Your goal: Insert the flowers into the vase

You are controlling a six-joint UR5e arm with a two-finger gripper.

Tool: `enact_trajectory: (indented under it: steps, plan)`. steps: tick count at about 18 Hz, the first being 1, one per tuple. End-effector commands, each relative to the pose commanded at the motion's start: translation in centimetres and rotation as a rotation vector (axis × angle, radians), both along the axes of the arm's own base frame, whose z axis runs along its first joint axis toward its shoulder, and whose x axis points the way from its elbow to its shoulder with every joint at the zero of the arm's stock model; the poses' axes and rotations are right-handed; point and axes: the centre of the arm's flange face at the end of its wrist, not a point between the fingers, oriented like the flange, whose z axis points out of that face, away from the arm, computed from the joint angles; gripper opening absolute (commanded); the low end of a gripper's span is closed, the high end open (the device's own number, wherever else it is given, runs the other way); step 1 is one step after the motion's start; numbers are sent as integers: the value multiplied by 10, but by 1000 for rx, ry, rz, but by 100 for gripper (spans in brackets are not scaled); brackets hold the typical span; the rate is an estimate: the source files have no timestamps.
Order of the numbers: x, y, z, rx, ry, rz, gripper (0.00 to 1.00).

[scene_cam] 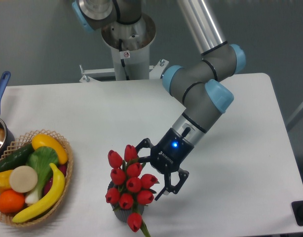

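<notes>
Hovering low near the front edge of the surface, the pincer reaches in from the right, and the flowers lie directly off its tips, toward the left and front. Its dark fingers are spread apart around the right side of the bunch; they are fully open and do not grip the stems hidden behind the blooms. The red heads stand packed over the vase, of which only a slice of dark ribbed wall shows beneath them, close to the front edge. The bunch's long axis looks close to upright, leaning slightly to the front, with one bloom and a green leaf drooping down past the vase's front side. My reading is that no insertion is under way, as the open fingers are not holding the bunch.

At the left edge sits a wicker basket holding a banana, an orange, a cucumber and other produce. A pot with a blue handle is cut off at the left border.
</notes>
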Motion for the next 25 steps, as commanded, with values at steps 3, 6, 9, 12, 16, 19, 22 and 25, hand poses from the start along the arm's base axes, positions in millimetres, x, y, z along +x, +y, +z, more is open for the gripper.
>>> enact_trajectory:
  steps: [3, 6, 9, 12, 16, 19, 22, 25]
  plan:
    - [2, -2, 8, -4, 15, 4, 100]
    - [3, -5, 18, -6, 36, 10, 100]
    - [-4, -14, 23, -42, 79, 40, 100]
    - [-19, -24, 21, -160, 187, 96, 100]
    - [-40, -49, 12, -311, 292, 166, 100]
    - [-51, -75, -3, -429, 352, 196, 100]
    - [-65, -105, 5, -543, 427, 240, 100]
    - [-72, -124, 4, -671, 422, 214, 100]
